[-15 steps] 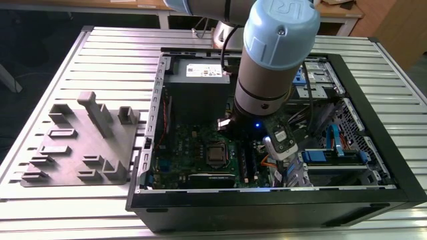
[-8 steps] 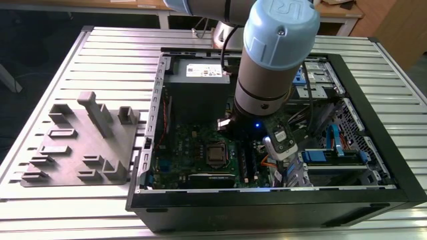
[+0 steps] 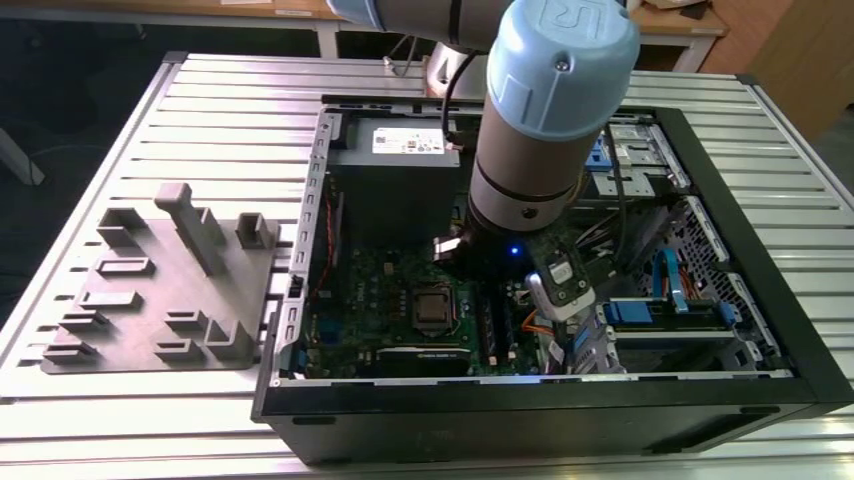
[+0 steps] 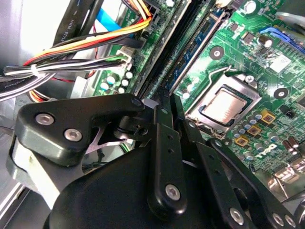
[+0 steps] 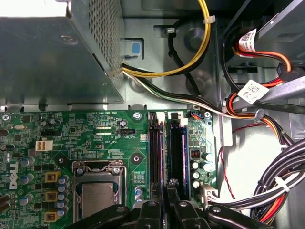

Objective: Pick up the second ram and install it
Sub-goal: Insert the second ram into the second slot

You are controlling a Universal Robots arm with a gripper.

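Note:
In the exterior view my arm [image 3: 534, 150] reaches down into the open computer case [image 3: 534, 425], above the long memory slots of the green motherboard [image 3: 360, 300]. In both wrist views the gripper [image 5: 163, 188] [image 4: 167, 102] stands over those slots with its black fingers [image 5: 153, 210] drawn close together. Below the empty fingers runs the second ram [image 5: 164, 148], a thin sliver seen edge-on, lying along the slot line. Whether it sits fully in the slot I cannot tell.
The silver processor socket [image 5: 97, 195] lies beside the slots. Cable bundles [image 5: 267, 191] crowd the other side, and the power supply box [image 5: 52, 62] is beyond the board. A grey holder block [image 3: 160, 290] rests on the slatted table at the exterior view's left.

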